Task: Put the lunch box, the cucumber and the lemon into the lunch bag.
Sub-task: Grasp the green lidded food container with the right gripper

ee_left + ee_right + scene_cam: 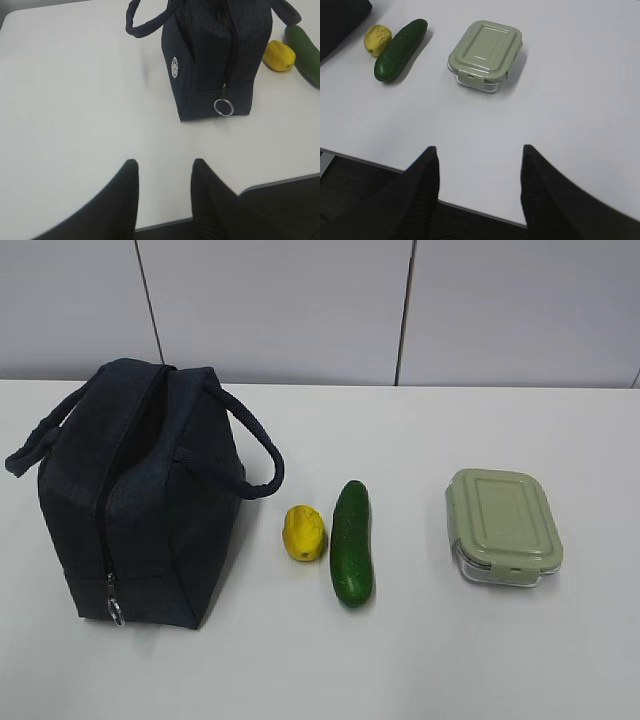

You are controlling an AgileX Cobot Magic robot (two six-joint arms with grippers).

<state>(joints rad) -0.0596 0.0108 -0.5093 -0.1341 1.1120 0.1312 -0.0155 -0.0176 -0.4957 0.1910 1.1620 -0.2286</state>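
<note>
A plain white counter (480, 660) with a smooth matte top fills the scene, and behind it runs a pale grey wall (280, 310) of flat panels split by thin dark vertical seams. In the wrist views the counter's near edge gives way to dark flooring below.

At the left stands the lunch bag (140, 500) — boxy, dark navy woven fabric, upright, with two padded loop handles arching to either side. Its zipper runs down the near end to a metal ring pull (223, 107), and a small white round emblem (174, 67) sits on one side panel. Just right of the bag lies the lemon (304, 533), bright yellow, lumpy and oval, close beside the cucumber (352, 542), which is dark green, glossy and slightly curved, lying lengthwise toward the camera. Well apart to the right rests the lunch box (503, 526): a clear rounded-corner rectangle under a pale sage-green lid with a raised panel and snap tabs.

The left pincer (162, 172) hangs over bare counter short of the bag, its dark fingers parted and empty. The right pincer (480, 160) hovers near the counter's edge, short of the lunch box, spread wider, holding nothing.
</note>
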